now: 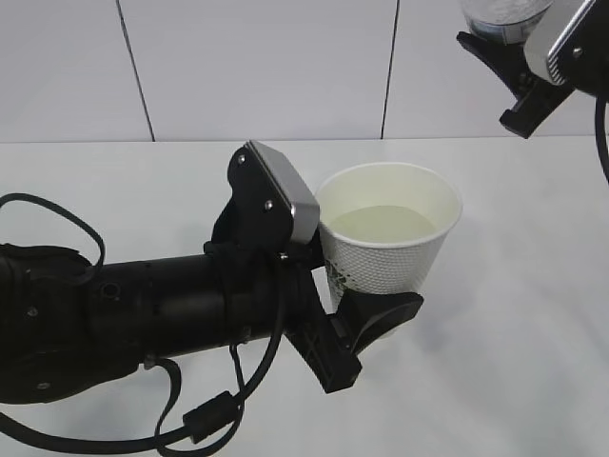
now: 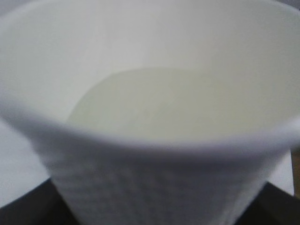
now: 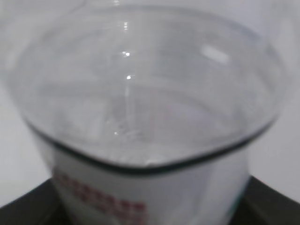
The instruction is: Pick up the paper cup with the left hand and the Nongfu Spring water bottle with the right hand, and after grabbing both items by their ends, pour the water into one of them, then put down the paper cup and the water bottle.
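Observation:
My left gripper [image 1: 369,297] is shut on the lower part of the white dimpled paper cup [image 1: 390,249], which it holds upright above the table. Pale water [image 1: 383,225] lies inside the cup. In the left wrist view the cup [image 2: 154,187] fills the frame, with water [image 2: 178,103] in it and dark fingers [image 2: 18,213] at the bottom corners. At the top right my right gripper [image 1: 521,67] is shut on the Nongfu Spring water bottle [image 1: 502,17], mostly cut off by the frame edge. The right wrist view shows the clear bottle [image 3: 150,93] close up with its red-lettered label [image 3: 101,199].
A white table [image 1: 533,314] stretches under both arms, with a white panelled wall [image 1: 257,67] behind it. The left arm's thick black body and cables [image 1: 114,324] take up the lower left.

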Action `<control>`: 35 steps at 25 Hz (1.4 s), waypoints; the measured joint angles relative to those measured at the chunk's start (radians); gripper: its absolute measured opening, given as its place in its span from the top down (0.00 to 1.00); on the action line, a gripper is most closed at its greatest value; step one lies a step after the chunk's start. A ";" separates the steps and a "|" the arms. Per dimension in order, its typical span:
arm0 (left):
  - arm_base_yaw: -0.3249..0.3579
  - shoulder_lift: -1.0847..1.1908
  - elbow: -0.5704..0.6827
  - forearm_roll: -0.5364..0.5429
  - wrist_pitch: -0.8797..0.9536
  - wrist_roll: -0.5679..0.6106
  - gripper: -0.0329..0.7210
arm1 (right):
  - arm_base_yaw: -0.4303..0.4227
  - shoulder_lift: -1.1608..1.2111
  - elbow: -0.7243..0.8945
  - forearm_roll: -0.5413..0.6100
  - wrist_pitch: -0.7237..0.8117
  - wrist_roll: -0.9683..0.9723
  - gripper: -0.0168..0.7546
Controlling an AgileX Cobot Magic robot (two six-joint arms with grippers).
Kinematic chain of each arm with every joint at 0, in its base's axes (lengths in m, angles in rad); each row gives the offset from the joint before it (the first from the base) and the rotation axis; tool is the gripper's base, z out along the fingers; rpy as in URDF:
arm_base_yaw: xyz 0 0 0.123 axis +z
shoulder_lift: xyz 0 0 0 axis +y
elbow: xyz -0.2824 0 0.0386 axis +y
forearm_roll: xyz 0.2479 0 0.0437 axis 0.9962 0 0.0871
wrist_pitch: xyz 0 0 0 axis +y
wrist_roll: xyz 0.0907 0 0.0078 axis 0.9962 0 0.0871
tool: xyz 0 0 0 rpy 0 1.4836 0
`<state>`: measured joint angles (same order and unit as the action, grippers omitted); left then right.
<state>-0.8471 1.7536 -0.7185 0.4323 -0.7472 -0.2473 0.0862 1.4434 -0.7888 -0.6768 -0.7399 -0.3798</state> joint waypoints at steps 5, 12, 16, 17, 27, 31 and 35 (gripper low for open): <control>0.000 0.000 0.000 0.000 0.000 0.000 0.23 | 0.000 0.000 0.000 0.000 0.000 0.091 0.35; 0.000 0.000 0.000 0.000 0.000 0.000 0.23 | 0.000 0.000 0.000 0.000 0.000 0.186 0.35; 0.000 0.000 0.000 0.000 0.000 0.000 0.23 | 0.000 0.000 0.000 0.000 0.000 0.190 0.35; 0.000 0.000 0.000 0.000 0.000 0.000 0.23 | 0.000 0.000 0.000 0.000 0.000 0.191 0.35; 0.000 0.000 0.000 0.000 0.000 0.000 0.23 | 0.000 0.000 0.000 0.000 0.000 0.203 0.35; 0.000 0.000 0.000 0.000 0.000 0.000 0.23 | 0.000 0.000 0.000 0.000 0.010 0.237 0.35; 0.000 0.000 0.000 0.000 0.000 0.000 0.23 | 0.000 0.000 0.000 0.000 0.027 0.258 0.35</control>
<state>-0.8471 1.7536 -0.7185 0.4323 -0.7472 -0.2473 0.0862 1.4434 -0.7888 -0.6768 -0.7126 -0.1218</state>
